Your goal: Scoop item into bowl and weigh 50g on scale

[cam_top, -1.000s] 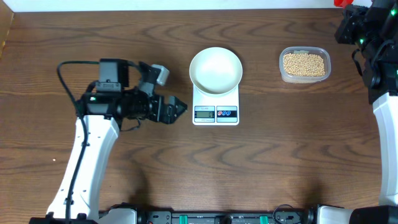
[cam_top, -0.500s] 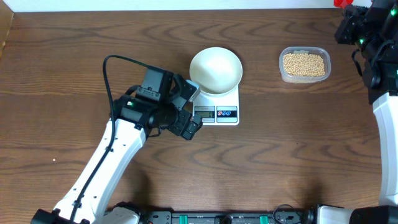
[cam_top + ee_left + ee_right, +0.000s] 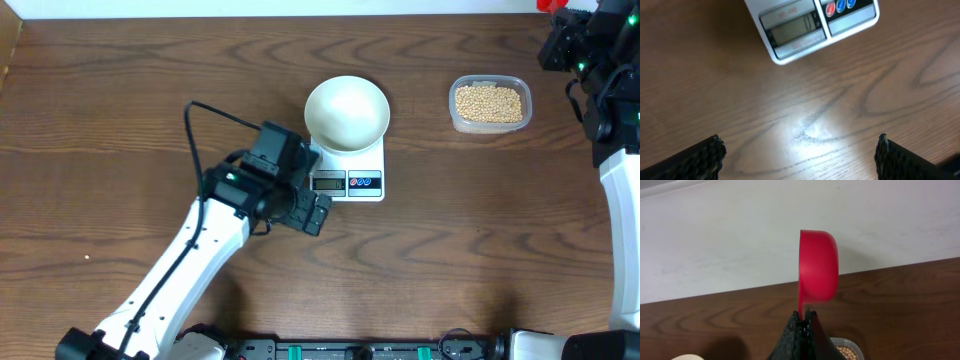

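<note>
While clenching red scoop by its handle, right gripper
Needing gentle dipping: loose beans rolling easily, lying below scoop's bowl

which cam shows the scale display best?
Left wrist. The scale front edge fills the top of that view, with its grey display and the red and blue buttons large, though digits are blurred. Overhead shows the whole scale but the display is tiny. Right wrist doesn't show it.
</note>
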Controlling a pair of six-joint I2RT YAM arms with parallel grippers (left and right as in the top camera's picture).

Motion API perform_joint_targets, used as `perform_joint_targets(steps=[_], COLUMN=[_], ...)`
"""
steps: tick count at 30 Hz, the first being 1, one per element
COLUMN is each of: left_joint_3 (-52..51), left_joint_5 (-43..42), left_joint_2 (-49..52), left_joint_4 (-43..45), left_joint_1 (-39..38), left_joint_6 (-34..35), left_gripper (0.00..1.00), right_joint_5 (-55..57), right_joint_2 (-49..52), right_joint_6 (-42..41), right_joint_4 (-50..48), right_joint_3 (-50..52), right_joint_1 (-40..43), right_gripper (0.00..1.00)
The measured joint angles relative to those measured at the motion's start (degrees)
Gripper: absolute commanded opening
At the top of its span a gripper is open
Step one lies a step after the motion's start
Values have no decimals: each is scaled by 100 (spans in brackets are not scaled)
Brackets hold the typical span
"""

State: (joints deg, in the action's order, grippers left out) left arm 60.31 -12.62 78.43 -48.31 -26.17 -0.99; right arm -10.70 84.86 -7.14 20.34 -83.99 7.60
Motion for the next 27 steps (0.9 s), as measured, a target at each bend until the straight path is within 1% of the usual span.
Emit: perform_joint_targets(steps=[3, 6, 9, 15, 21, 24, 27], left_joint_3=[-256, -566, -782, -846, -850, -850, -850], left_joint_5=[136, 249, 280, 337, 354, 356, 354], left_joint_2=[4, 55, 157, 372, 387, 356, 195], left_joint_4=[256, 756, 981, 1458, 2271, 2686, 2806], left_joint_1=[-20, -20, -20, -20, -22, -81, -269], left_joint_6=[44, 85, 103, 105, 98, -142, -691], left_gripper=[98, 98, 98, 98, 98, 98, 98], right_joint_5=[0, 0, 0, 0, 0, 0, 0], right_joint_2=[0, 0, 0, 0, 0, 0, 0], right_joint_6=[0, 0, 0, 0, 0, 0, 0], right_joint_4=[2, 2, 2, 24, 42, 39, 42], right_joint_3=[0, 0, 0, 0, 0, -2, -2], right_joint_1=[0, 0, 0, 0, 0, 0, 0], right_gripper=[1, 1, 1, 1, 1, 1, 1])
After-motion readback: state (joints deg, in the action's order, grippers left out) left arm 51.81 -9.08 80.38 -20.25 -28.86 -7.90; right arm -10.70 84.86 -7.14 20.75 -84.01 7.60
